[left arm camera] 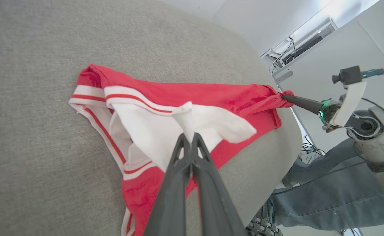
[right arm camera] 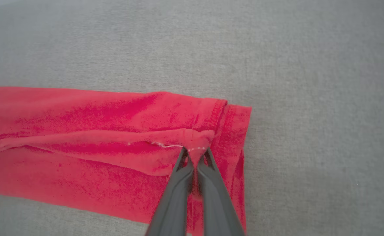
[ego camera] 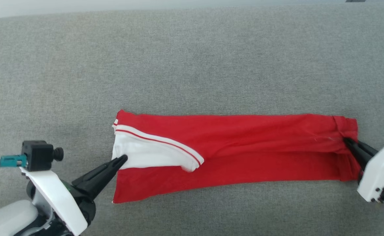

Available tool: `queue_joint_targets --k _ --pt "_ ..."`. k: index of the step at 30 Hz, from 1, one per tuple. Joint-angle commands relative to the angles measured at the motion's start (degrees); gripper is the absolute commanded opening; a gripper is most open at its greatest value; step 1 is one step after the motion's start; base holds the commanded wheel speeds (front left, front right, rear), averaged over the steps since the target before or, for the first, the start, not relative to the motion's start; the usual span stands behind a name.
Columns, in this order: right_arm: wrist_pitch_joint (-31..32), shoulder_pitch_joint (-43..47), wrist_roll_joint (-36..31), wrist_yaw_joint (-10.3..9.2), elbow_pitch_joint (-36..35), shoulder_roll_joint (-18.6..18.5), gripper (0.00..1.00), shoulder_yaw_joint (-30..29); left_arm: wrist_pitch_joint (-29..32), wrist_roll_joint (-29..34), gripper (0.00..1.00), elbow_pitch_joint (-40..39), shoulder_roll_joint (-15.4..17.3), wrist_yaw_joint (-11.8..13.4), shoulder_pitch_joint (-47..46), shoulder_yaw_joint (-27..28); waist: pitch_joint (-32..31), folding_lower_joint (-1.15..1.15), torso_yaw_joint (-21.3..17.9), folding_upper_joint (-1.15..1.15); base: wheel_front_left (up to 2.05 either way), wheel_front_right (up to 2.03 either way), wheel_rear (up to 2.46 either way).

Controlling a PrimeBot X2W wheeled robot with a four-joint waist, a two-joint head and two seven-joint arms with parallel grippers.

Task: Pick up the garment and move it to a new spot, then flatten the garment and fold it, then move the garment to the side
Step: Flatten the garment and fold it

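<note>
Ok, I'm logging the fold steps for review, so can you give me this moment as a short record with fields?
table: grey cloth top
shirt: red, folded into a long band, lying flat on the table
sleeve: white, folded over the shirt's left end
left end effector: shut, pinching the white sleeve
right end effector: shut, pinching a red fold at the hem end
bystander: leg in jeans beside the table

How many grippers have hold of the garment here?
2. The left gripper pinches the white sleeve panel at the left end of the garment. The right gripper pinches bunched red fabric near the hem at its right end.
</note>
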Motion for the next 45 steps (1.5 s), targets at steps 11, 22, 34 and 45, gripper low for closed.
queue_joint_targets --k 11,22,34,45 --pt "-4.6 -1.7 -4.2 -0.02 8.2 5.3 0.0 -3.9 -0.4 4.1 0.0 12.6 -8.8 0.1 7.5 5.4 1.9 0.0 -0.2 0.0 0.0 0.0 0.0" --pt "-7.0 -1.5 -2.6 -0.02 9.4 4.4 1.0 -4.5 -0.4 12.9 1.0 18.5 -14.1 0.1 11.4 13.3 1.0 0.0 0.7 0.0 0.0 0.0 0.0" --pt "-2.9 1.0 -1.8 -0.01 16.1 5.6 1.0 -10.7 -0.4 25.0 1.0 21.1 -26.5 0.1 25.7 35.3 -3.3 0.0 6.9 0.0 0.0 0.0 0.0" --pt "-1.1 -0.7 0.1 0.0 23.7 4.7 1.0 -10.2 -0.4 53.9 1.0 21.0 -37.6 0.1 33.6 56.6 -6.2 0.0 10.3 0.0 0.0 0.0 0.0"
